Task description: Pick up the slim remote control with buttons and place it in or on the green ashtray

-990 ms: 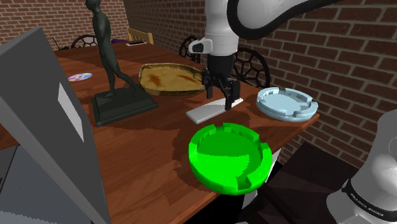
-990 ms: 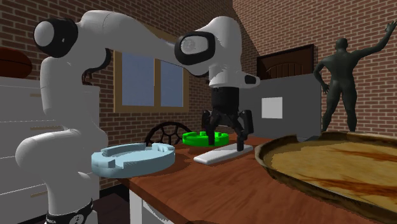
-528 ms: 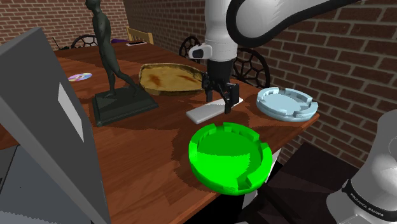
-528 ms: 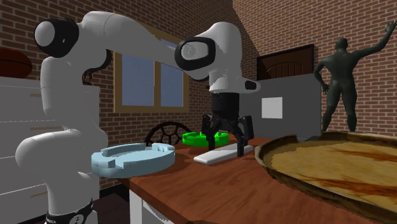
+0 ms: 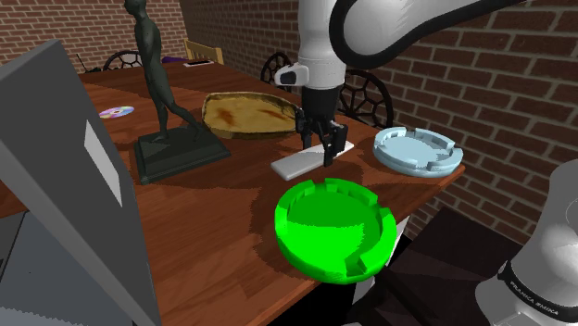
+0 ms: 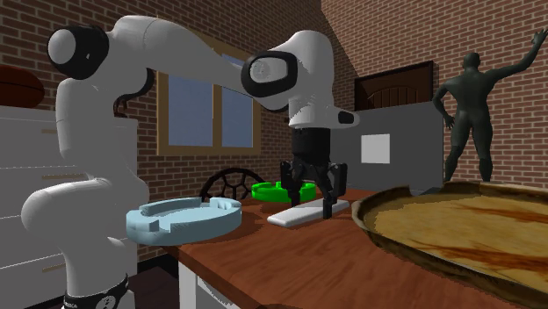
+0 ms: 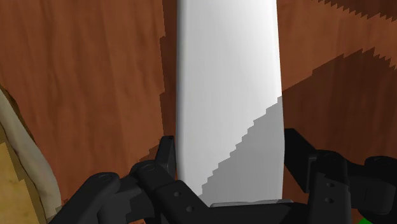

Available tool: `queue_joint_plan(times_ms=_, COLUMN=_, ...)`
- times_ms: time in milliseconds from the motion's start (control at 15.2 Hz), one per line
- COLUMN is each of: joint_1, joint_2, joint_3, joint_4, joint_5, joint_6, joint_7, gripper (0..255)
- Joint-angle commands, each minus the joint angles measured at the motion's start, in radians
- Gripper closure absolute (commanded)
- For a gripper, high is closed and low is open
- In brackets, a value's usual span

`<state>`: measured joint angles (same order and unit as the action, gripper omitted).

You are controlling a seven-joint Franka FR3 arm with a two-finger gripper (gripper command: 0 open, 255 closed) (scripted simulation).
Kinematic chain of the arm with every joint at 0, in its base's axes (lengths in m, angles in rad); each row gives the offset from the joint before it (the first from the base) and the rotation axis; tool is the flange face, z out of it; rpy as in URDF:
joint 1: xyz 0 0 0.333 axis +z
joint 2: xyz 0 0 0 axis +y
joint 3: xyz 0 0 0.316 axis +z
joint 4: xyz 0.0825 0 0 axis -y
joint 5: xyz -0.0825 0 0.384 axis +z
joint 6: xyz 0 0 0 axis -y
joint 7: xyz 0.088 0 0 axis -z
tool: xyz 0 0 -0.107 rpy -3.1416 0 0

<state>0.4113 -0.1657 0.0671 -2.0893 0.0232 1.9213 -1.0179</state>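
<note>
**Tool.** The gripper [image 7: 228, 149] is closing. Its two black fingers [image 7: 167, 156] stand apart, one at each long side of the remote control [image 7: 228, 76] and close to its edges. Neither is seen to press on it. In the shoulder view the hand hangs vertically over the remote, with the fingertips down near the table [image 5: 232, 222].

**Location of parts (reference: green ashtray [image 5: 320, 262]).**
1. The green ashtray sits at the table's near edge and holds nothing.
2. The remote lies flat on the wood just beyond the ashtray, apart from it. Its long axis runs roughly parallel to the ashtray's far rim.
3. A pale blue ashtray [image 5: 408, 165] stands beyond the green ashtray, toward the shoulder view's right.
4. A shallow wooden tray [image 5: 243, 114] lies further back from the green ashtray, past the remote.
5. A dark statue [image 5: 157, 74] stands well apart from the green ashtray, toward the shoulder view's left.

**Handling characteristics (judged).** The remote is drawn as a plain white slab, and no buttons can be made out. It is thin, narrow and probably rigid and light. Its smooth sides offer little grip height, so slippage is the main risk.

**Grasp point.** Clamp across the narrow width, near mid-length, which is about where the fingers now stand. A hold nearer one end would probably let the free end droop. Keep the fingertips low against the table while closing. Lift level so the remote clears the ashtray's notched rim.
</note>
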Motion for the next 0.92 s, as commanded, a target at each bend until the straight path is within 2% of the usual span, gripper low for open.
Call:
queue_joint_plan(times_ms=0, joint_1=0.0, joint_2=0.0, joint_3=0.0, joint_4=0.0, joint_5=0.0, joint_6=0.0, joint_7=0.0, gripper=255)
queue_joint_plan(times_ms=198, joint_1=0.0, joint_2=0.0, joint_3=0.0, joint_4=0.0, joint_5=0.0, joint_6=0.0, joint_7=0.0, gripper=255)
queue_joint_plan(times_ms=858, joint_1=-0.001, joint_2=-0.012, joint_3=-0.001, joint_4=0.122, joint_5=0.0, joint_6=-0.134, joint_7=0.001, gripper=255)
